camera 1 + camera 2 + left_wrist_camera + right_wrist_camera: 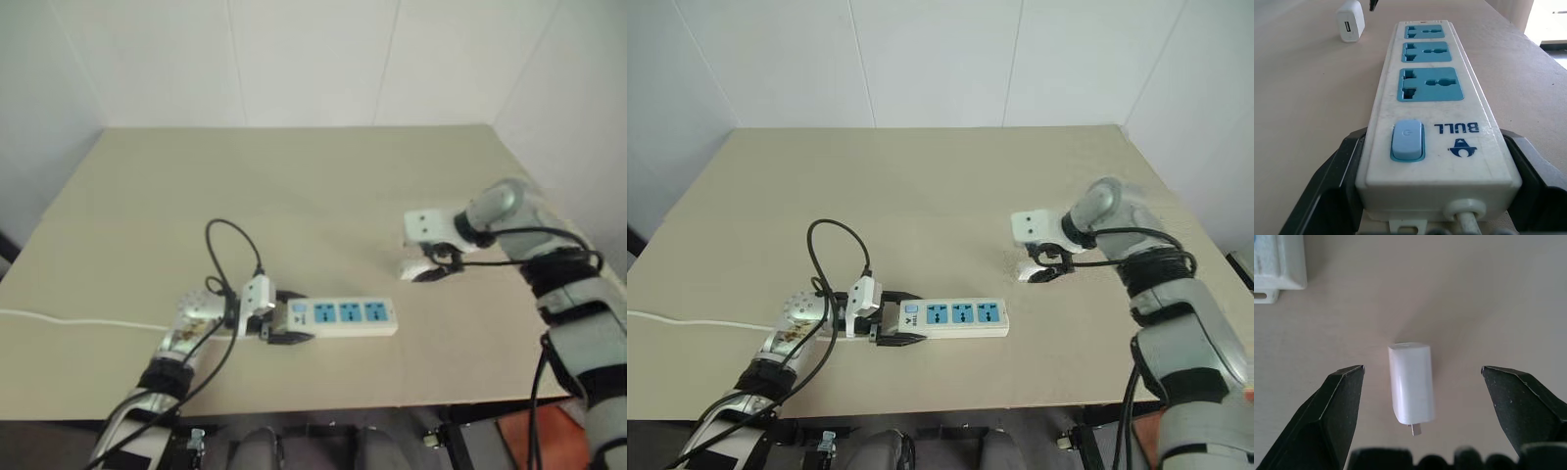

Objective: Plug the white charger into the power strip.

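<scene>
The strip [338, 317] lies flat on the table [294, 196], near the front edge and about midway across, its long axis running left to right. Its three blue sockets [1426, 84] face up, all unoccupied, with the blue switch [1407, 141] at the left end. The cord [78, 320] leaves that end and runs off the table's left side.

The left gripper [282, 320] is clamped on the strip's left end, one black finger [1337, 181] pressed against each long side by the switch. The grip is level with the tabletop.

The charger [1410, 383] lies on its side on the table, to the right of the strip and a little farther back, well apart from it. A metal prong shows at one end.

The right gripper [1420, 377] hangs over the charger, pointing steeply down. Its fingers [1337, 406] stand wide apart, one on each side of the charger, neither touching it. The charger rests free between them.
</scene>
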`<state>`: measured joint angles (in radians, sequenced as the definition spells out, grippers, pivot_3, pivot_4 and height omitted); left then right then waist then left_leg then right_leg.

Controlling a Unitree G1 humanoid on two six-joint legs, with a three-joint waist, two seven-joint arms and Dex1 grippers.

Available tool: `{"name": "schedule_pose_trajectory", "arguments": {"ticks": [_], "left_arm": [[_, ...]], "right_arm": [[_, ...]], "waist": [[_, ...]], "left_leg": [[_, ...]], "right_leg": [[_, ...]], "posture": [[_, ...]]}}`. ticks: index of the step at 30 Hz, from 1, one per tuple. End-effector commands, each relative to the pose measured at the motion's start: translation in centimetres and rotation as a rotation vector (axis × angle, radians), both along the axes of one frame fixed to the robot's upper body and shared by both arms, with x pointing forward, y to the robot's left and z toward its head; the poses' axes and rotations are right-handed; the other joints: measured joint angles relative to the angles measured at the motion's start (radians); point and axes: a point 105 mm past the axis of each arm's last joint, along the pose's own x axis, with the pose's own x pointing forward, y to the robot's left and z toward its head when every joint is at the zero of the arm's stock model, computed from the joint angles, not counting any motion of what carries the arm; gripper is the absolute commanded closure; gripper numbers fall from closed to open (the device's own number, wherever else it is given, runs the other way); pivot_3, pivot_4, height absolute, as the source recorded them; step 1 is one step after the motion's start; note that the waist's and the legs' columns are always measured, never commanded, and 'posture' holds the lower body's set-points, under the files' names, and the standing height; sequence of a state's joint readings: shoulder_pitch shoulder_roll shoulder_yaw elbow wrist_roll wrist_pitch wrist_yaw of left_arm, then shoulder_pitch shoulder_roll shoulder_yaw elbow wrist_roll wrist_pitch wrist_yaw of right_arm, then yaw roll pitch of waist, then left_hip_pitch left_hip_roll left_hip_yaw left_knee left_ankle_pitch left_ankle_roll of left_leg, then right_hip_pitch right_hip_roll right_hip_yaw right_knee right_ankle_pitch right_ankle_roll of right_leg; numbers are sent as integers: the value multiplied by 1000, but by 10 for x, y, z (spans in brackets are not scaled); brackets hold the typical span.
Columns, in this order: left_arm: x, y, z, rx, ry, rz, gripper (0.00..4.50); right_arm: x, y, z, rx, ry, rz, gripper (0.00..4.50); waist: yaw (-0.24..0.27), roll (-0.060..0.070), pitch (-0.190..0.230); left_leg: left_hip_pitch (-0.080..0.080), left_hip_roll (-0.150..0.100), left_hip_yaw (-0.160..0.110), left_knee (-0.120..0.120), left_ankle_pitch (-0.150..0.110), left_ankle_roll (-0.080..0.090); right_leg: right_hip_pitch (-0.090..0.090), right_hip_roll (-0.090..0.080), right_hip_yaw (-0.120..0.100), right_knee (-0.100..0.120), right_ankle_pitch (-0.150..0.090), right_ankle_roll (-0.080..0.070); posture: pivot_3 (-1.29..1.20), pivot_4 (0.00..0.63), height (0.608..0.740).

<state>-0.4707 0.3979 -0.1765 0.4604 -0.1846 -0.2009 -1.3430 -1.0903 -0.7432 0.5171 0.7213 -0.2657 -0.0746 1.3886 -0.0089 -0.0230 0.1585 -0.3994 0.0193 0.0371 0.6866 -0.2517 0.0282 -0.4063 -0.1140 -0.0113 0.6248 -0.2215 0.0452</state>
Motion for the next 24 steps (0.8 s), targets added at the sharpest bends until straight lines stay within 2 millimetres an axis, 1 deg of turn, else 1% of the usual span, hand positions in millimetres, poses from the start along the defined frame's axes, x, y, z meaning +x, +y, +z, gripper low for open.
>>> {"name": "schedule_pose_trajectory", "arguments": {"ticks": [1,6,12,15,18,23,24], "left_arm": [[-5,-1,-12,38,37,2,1186],[-7,-2,-13,40,40,2,1186],[-10,-2,-14,44,50,5,1186],[-11,-2,-14,43,49,13,1186],[-13,-1,-14,43,51,18,1186],[-13,-2,-13,43,55,23,1186],[-13,-2,-13,44,55,22,1186]], "right_arm": [[6,1,2,-45,-8,19,0],[18,15,-8,-86,-4,5,0],[22,25,-14,-137,18,10,0],[23,21,-21,-205,24,4,589],[23,15,-23,-234,28,0,1507],[22,6,-25,-252,36,-19,3220],[22,5,-26,-256,40,-23,3372]], "waist": [[0,0,0],[-4,2,1],[-4,3,1],[-4,3,1],[-5,3,1],[-4,3,1],[-4,3,1]], "left_leg": [[0,0,0,0,0,0],[0,0,1,0,0,0],[0,0,0,0,0,0],[0,0,1,0,0,0],[2,0,1,0,0,0],[5,0,1,0,1,-1],[5,0,0,0,1,-1]], "right_leg": [[0,0,0,0,0,0],[0,0,0,1,0,0],[0,0,0,1,0,0],[0,0,0,1,0,0],[2,0,0,2,0,0],[2,0,0,1,0,0],[2,0,1,2,0,0]], "posture": [[0,150,740],[0,150,740],[0,150,740],[0,150,740],[0,150,740],[0,150,740],[0,150,740]]}}
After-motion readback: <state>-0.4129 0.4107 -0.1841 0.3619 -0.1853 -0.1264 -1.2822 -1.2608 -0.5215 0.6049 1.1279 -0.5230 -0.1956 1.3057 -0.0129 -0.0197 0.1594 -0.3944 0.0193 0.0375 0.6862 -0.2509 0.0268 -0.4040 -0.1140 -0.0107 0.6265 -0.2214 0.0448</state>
